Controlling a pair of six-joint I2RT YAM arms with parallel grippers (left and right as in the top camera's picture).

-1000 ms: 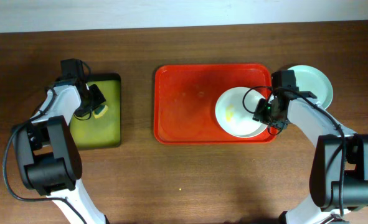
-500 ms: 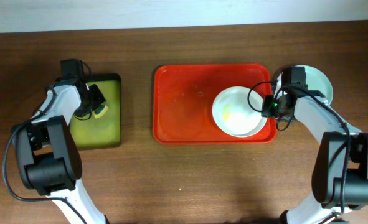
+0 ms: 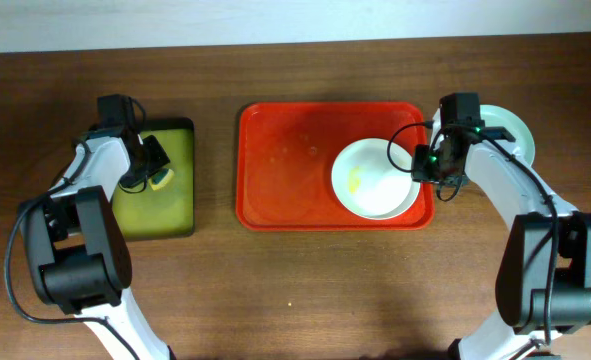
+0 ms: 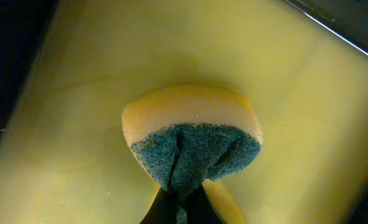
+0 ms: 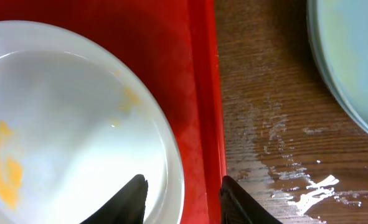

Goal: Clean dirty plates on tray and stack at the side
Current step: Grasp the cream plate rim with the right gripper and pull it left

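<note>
- The left pincer (image 3: 153,168) is closed on a yellow-and-green sponge (image 4: 190,134), over the green tray (image 3: 175,215).
- The right pincer (image 5: 182,186) straddles the smeared white plate's (image 5: 65,124) edge and the red tray's (image 5: 199,74) right rim; whether it clamps them cannot be told.
- A blue-green plate (image 5: 352,56) lies on the desk (image 5: 264,93) beside the red tray.

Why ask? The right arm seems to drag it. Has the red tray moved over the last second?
Yes. The red tray slid toward the green tray; the gap between them narrowed.
</note>
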